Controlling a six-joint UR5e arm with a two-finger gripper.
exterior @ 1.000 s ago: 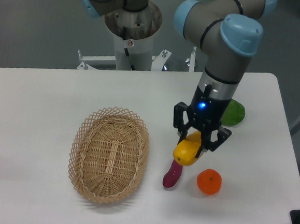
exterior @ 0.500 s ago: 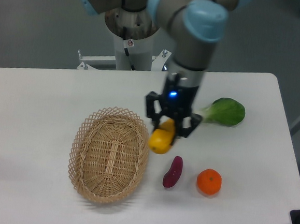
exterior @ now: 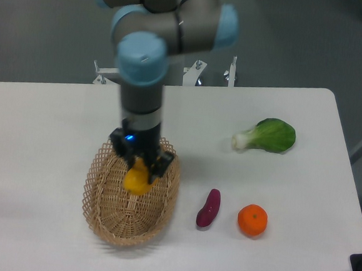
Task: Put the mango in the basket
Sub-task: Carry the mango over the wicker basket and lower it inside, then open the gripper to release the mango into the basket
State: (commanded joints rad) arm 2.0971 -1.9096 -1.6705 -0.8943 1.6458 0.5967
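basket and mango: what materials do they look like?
Basket: light tan woven wicker or rattan, matte; strands and an open lattice rim are visible. Mango, held in the pincer: smooth yellow-orange skin with a slight sheen, possibly a plastic replica, though real fruit cannot be ruled out from here.

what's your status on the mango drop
Gripper shut on mango, held over the basket. Not released yet. Nothing in the way; eggplant, orange and greens sit off to the side.

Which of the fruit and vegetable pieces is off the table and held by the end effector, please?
The mango, clamped in the end effector over the basket; the orange, purple piece and leafy green lie on the table.
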